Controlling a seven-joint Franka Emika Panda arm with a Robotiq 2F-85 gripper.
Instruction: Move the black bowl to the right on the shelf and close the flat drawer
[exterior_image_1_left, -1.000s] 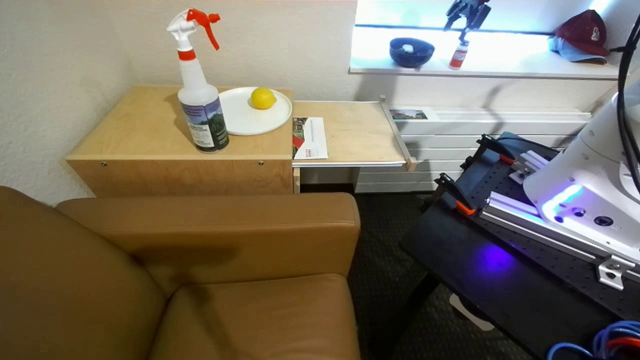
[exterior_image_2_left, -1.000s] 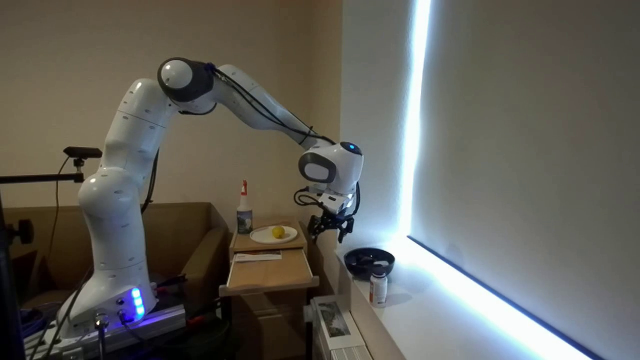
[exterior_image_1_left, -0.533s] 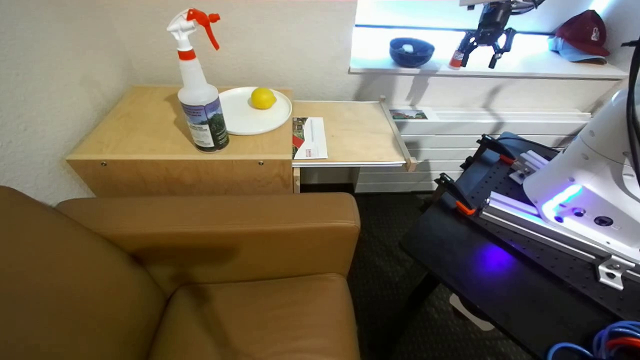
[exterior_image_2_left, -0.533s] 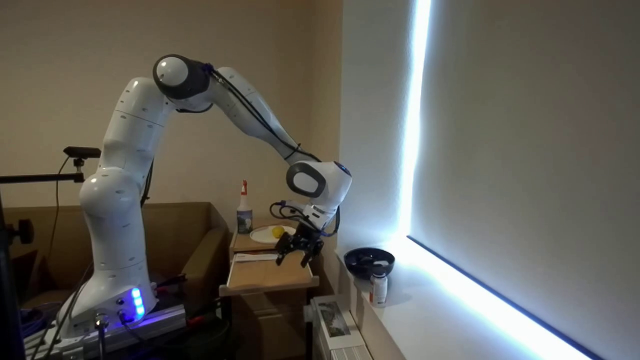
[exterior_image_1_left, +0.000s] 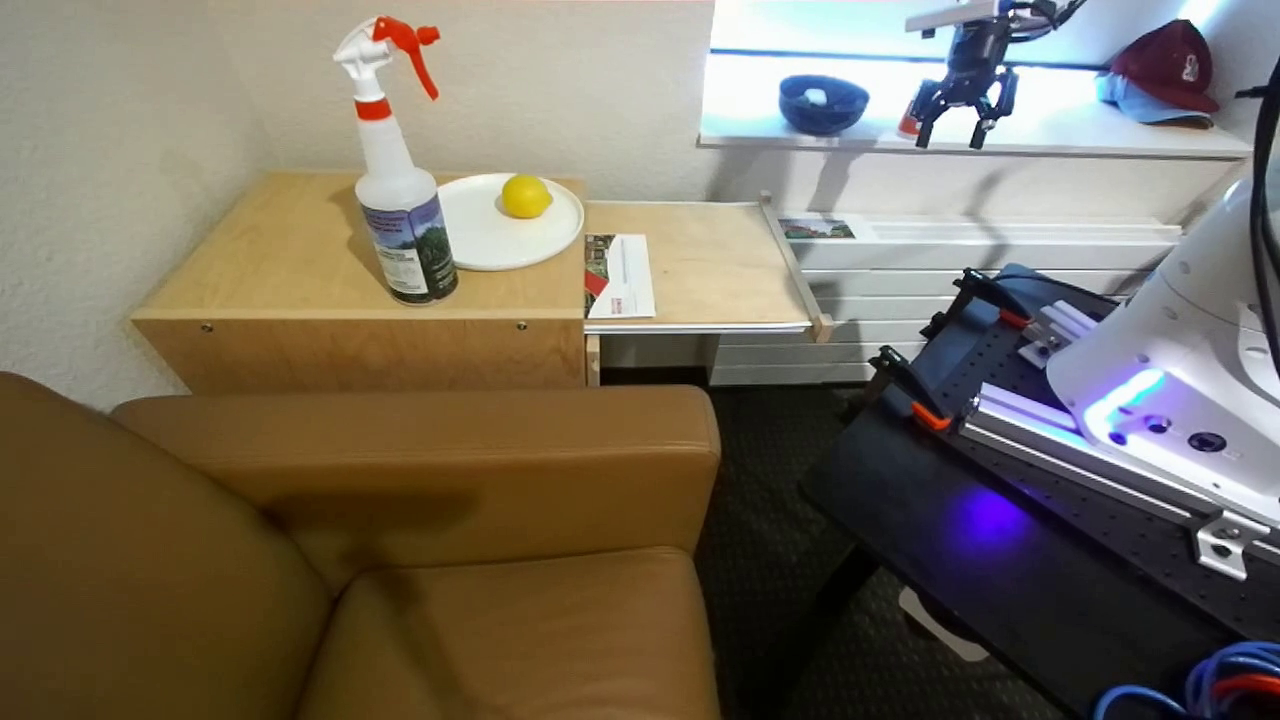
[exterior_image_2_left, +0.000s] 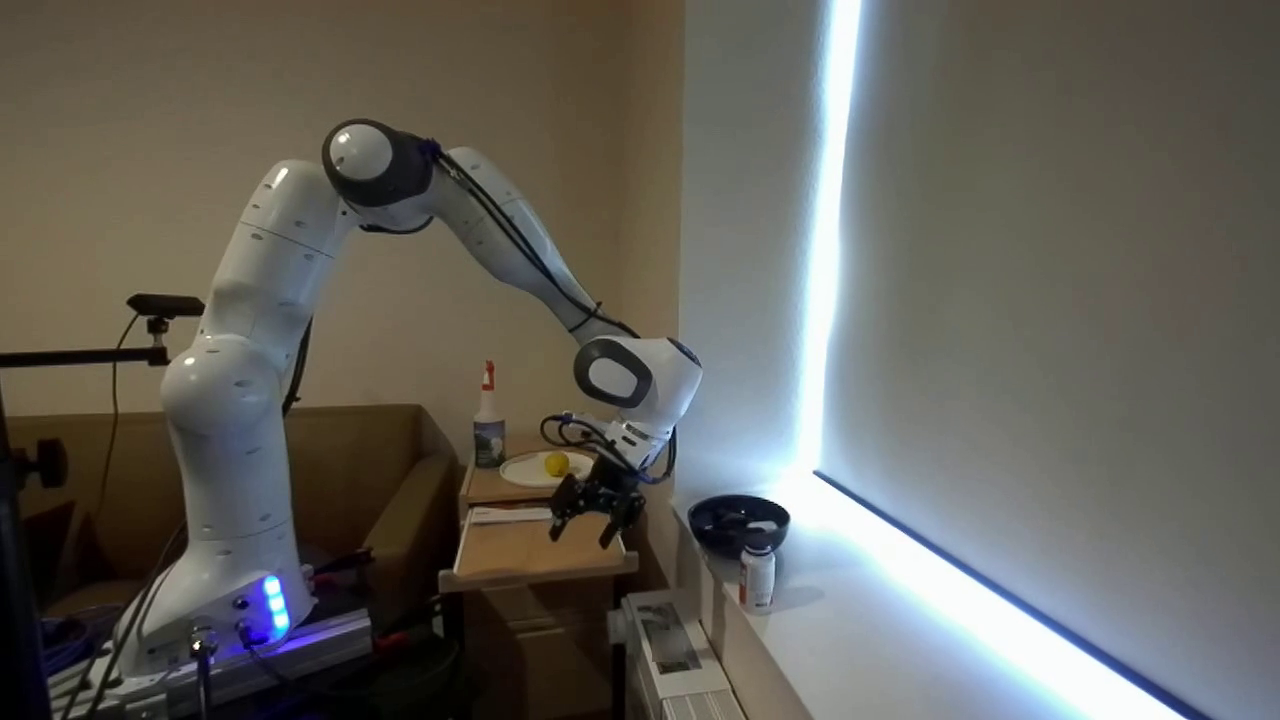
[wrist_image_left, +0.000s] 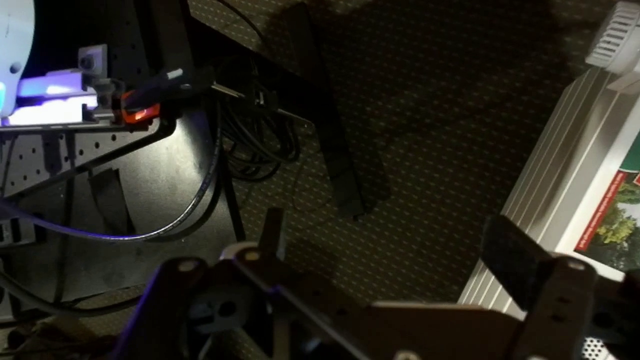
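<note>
The glossy black bowl (exterior_image_1_left: 822, 108) sits on the white, brightly lit shelf (exterior_image_1_left: 1040, 130), near its end by the cabinet, with a small pale object inside. Both also show in an exterior view, the bowl (exterior_image_2_left: 715, 543) on the shelf (exterior_image_2_left: 850, 650). The flat drawer (exterior_image_1_left: 715, 265) is pulled out of the light-wood cabinet; it also shows in an exterior view (exterior_image_2_left: 540, 555). My gripper (exterior_image_1_left: 950, 140) is open and empty, tilted, in the air in front of the shelf and apart from the bowl (exterior_image_2_left: 582, 538). In the wrist view its fingers (wrist_image_left: 385, 225) are spread over carpet; the drawer's edge shows at the bottom, and the bowl is out of view there.
A small white bottle (exterior_image_2_left: 757, 580) stands beside the bowl. A cap (exterior_image_1_left: 1165, 70) lies farther along the shelf. A leaflet (exterior_image_1_left: 622, 275) lies in the drawer. The cabinet top holds a spray bottle (exterior_image_1_left: 405, 220) and a plate (exterior_image_1_left: 480, 240) with a yellow fruit. A radiator (exterior_image_1_left: 960, 255) stands below the shelf.
My gripper has moved away from above the shelf beside the bowl, outward and down, and has tilted. Over the last half second it has moved only slightly. Bowl and drawer have not moved.
</note>
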